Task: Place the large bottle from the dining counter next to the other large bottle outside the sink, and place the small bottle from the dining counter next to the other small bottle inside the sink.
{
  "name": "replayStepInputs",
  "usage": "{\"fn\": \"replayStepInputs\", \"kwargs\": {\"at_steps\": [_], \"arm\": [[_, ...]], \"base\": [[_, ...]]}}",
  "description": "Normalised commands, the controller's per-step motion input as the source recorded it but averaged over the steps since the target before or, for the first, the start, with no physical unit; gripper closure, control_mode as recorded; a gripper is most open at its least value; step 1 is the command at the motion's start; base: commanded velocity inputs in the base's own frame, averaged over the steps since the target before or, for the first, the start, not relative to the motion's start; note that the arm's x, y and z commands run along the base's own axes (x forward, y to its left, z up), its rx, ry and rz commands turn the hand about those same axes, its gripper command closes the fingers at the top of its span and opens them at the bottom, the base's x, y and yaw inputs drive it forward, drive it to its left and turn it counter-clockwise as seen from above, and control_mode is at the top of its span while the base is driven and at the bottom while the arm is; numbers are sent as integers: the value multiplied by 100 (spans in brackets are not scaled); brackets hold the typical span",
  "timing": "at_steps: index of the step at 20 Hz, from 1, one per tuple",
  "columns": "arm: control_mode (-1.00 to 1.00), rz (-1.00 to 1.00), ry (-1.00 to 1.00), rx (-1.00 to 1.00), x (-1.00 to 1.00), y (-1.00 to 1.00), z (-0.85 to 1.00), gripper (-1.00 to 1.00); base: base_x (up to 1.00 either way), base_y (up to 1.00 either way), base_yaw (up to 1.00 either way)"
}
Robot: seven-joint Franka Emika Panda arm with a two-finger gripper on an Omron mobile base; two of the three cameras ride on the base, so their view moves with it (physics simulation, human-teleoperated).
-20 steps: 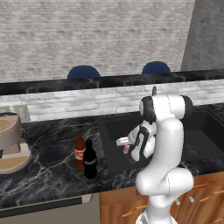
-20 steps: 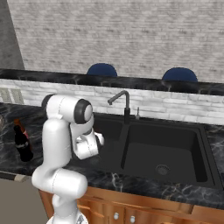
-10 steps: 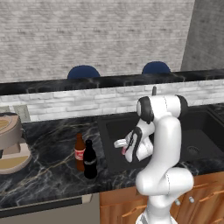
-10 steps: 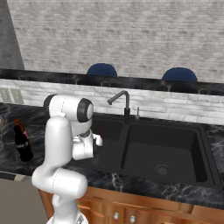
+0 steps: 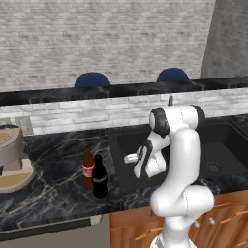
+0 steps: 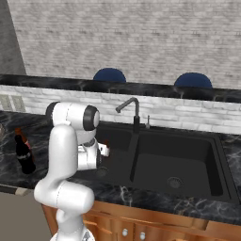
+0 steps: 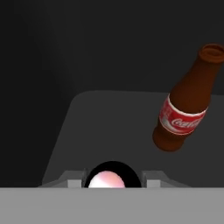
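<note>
Small bottle (image 7: 112, 180) seemingly between pincer (image 7: 113, 177) tips, arm bent over sink (image 5: 127, 140)

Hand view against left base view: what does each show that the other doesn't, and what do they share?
Hand view: a brown bottle with a red label on the floor of the sink, and a pink bottle between the finger tips, seen from its top. Left base view: an amber bottle and a black bottle side by side on the counter left of the sink, a coffee machine, two blue stools. Shared: the dark sink and the gripper down in it.
</note>
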Motion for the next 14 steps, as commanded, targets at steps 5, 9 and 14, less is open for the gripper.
{"fn": "replayStepInputs", "kwargs": {"at_steps": [5,9,14], "arm": [[-100,0,-1,0,0,0,-15,-100],[-100,0,-1,0,0,0,-1,-100],[-100,0,-1,0,0,0,0,-100]], "base": [[0,0,0],[0,0,0],[0,0,0]]}}
